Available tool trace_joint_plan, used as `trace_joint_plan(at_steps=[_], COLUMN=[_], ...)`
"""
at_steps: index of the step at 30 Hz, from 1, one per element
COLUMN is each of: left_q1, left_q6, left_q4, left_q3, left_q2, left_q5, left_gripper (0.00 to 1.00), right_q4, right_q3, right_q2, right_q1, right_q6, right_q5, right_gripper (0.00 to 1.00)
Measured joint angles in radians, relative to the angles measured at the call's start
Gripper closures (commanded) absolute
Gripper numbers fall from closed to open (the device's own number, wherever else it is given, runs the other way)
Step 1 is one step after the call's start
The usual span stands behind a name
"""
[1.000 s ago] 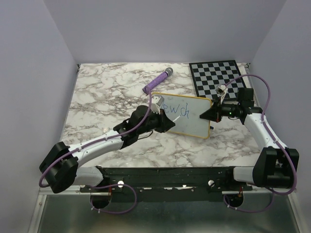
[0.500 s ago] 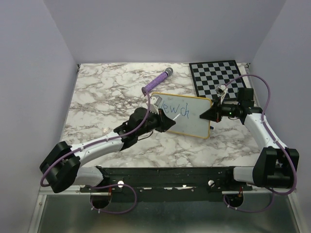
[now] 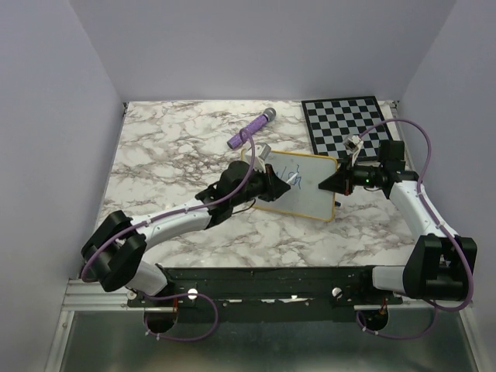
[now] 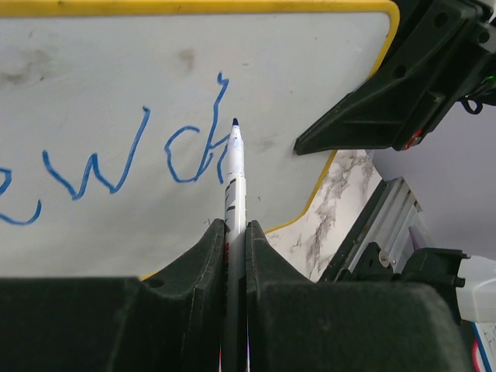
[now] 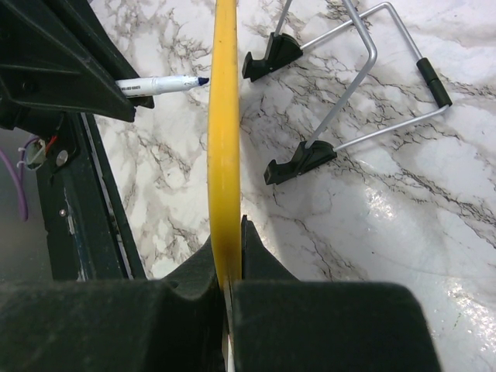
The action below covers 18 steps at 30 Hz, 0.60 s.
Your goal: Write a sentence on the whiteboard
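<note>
**Whiteboard held up, pen at the letters**

Whiteboard stands up on its edge on the marble tabletop, a bit right of the middle. It leans back a little. It has a thin yellow frame. Its white face looks toward my left arm.

My right tool is pinched tight on the yellow frame at the board's right side. The frame runs straight up between my two fingers. Behind the board I see its wire stand with small black feet on the tabletop.

My left tool is right in front of the white face. Its two fingers are squeezed on a white marker. The marker pokes out past them toward the board. Its blue tip is just beside the last blue letter. I cannot tell if the tip is touching the board.

The sentence is only blue letters that look like "ewch". They run across the board from left to right and end close to my right tool.

A checkered board lies flat behind the whiteboard, in the far right corner. A purple stick thing lies on the tabletop near the whiteboard's top left corner.
</note>
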Motion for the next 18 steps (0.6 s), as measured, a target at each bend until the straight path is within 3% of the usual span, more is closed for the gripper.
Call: trace_joint_plan(at_steps=[18], left_q1=[-0.039], left_q6=[0.018], left_q4=[-0.038], left_q3=[0.085], left_q2=[0.085], left_q5=[0.018], left_gripper=[1.0], right_q4=[0.0], right_q3=[0.0], right_q2=[0.0], right_q1=[0.0], right_q6=[-0.002], right_q5=[0.0], right_gripper=[0.99])
